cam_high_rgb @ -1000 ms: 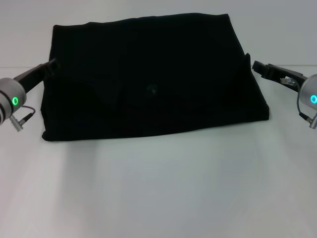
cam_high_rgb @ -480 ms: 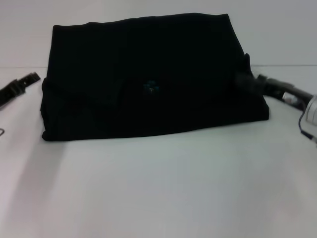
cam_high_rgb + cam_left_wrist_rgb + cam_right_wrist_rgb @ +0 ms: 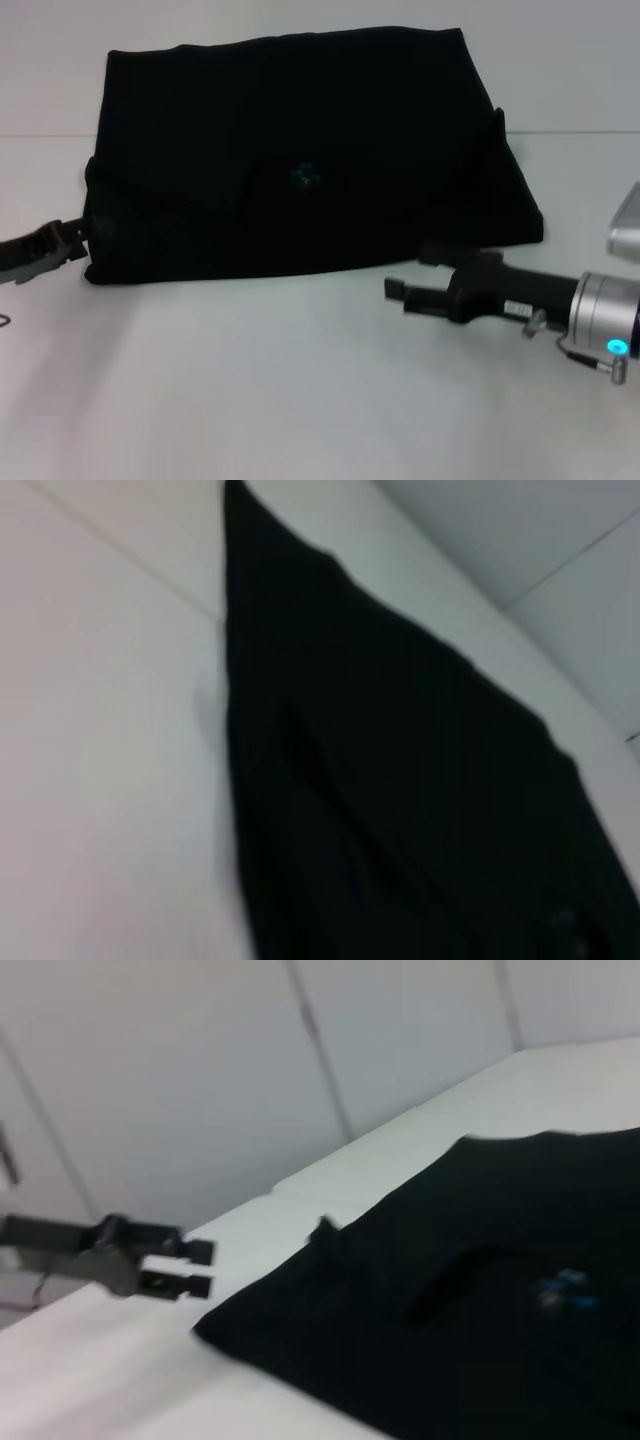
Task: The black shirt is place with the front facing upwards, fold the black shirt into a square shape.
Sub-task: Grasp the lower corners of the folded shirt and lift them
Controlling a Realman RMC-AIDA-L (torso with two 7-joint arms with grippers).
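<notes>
Head view: both arms are at the near corners of the black shirt [image 3: 300, 160]; left end effector [image 3: 72, 238] and right end effector [image 3: 405, 294] open, empty, and folding is still going on.

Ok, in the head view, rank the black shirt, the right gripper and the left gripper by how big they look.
1. Black fabric shirt, by far the largest.
2. Right gripper.
3. Left gripper, though it is partly cut off at the edge.
</notes>
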